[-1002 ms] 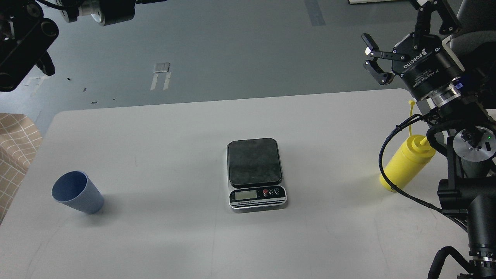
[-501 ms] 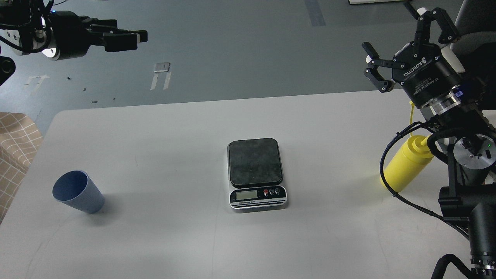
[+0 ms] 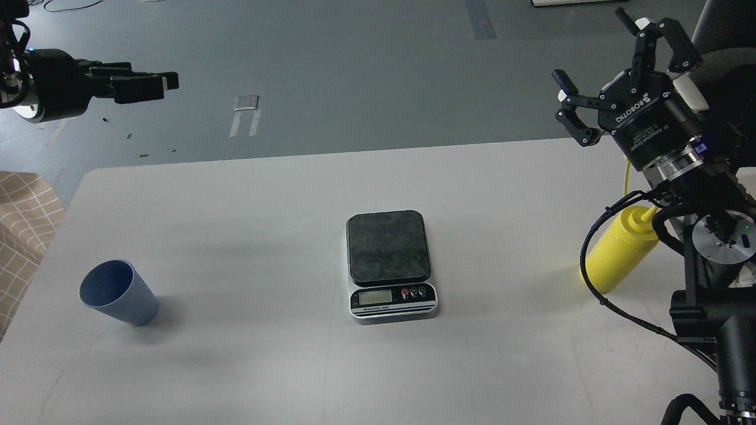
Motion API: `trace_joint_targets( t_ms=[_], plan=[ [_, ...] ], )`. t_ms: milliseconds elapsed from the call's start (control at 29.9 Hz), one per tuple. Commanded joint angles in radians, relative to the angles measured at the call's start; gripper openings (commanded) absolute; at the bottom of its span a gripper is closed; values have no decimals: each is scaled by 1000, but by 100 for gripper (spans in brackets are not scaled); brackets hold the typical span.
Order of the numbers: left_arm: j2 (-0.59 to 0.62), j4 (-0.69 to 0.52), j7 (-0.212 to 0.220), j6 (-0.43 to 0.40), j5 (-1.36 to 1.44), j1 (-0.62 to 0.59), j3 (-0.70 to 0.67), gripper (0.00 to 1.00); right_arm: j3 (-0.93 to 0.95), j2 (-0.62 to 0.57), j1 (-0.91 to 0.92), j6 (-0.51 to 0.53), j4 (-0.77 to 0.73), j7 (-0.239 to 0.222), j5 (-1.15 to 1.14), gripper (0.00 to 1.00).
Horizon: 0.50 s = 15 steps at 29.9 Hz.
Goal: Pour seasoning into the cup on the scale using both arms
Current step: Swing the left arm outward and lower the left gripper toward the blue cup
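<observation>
White table (image 3: 266,195) | seasoning (image 3: 617,257) nozzle hidden behind right arm (image 3: 703,195)

Even, diffuse overhead light, fairly bright. The table (image 3: 283,366) shows only soft, faint shadows beside the cup (image 3: 118,293) and scale (image 3: 390,264). Focus is sharp, without glare.

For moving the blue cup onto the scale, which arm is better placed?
Left. The cup stands at the table's left side, and the left gripper is above that side. The right gripper is far right, near the seasoning. The scale is empty.
</observation>
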Motion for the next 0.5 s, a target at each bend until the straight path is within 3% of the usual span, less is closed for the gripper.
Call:
trace_joint_targets(
  t_ms=[0, 33, 134, 468],
  plan=[
    [44, 43, 0, 104, 18, 75, 39, 99, 0, 0, -12, 0, 10, 0, 0, 100],
    [51, 55, 0, 165, 18, 117, 40, 99, 0, 0, -22, 0, 13, 0, 0, 100],
    [74, 57, 0, 245, 18, 171, 42, 99, 0, 0, -28, 0, 13, 0, 0, 100],
    [183, 54, 0, 250, 18, 278, 49, 98, -3, 0, -26, 0, 10, 1, -28, 100]
  ],
)
